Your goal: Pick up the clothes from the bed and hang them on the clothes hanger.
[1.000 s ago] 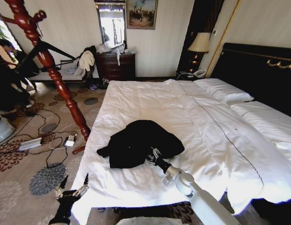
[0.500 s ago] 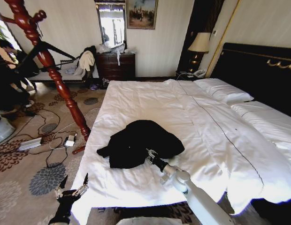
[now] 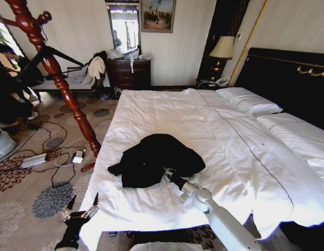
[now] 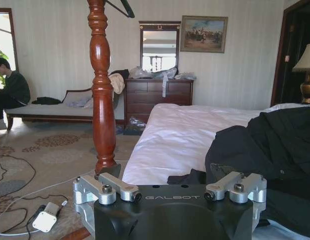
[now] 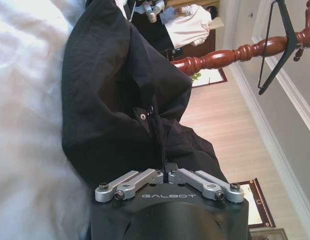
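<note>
The black jacket is lying crumpled in a heap on the near part of the bed, toward its left edge, at about 6 o'clock from the bed's middle in the head view. In the right wrist view the jacket is showing its small metal zip running down a fold, and the fabric is bunching up right at the fingertips.

The right gripper is sitting at the jacket's 5 o'clock edge, its white forearm stretching up from the lower right and slanting toward 11 o'clock. In its own wrist view the right gripper has its fingers clenched together, pinching a thin ridge of the jacket's cloth.

The left gripper is hanging low beside the bed's near left corner, at about 7 o'clock from the jacket, pointing upward with its fingers spread apart and holding nothing. Its wrist camera is looking past the splayed left gripper toward the jacket on the white sheet.

The clothes hanger is hanging on the red wooden coat stand, at 10 o'clock from the jacket, off the bed's left side.
</note>
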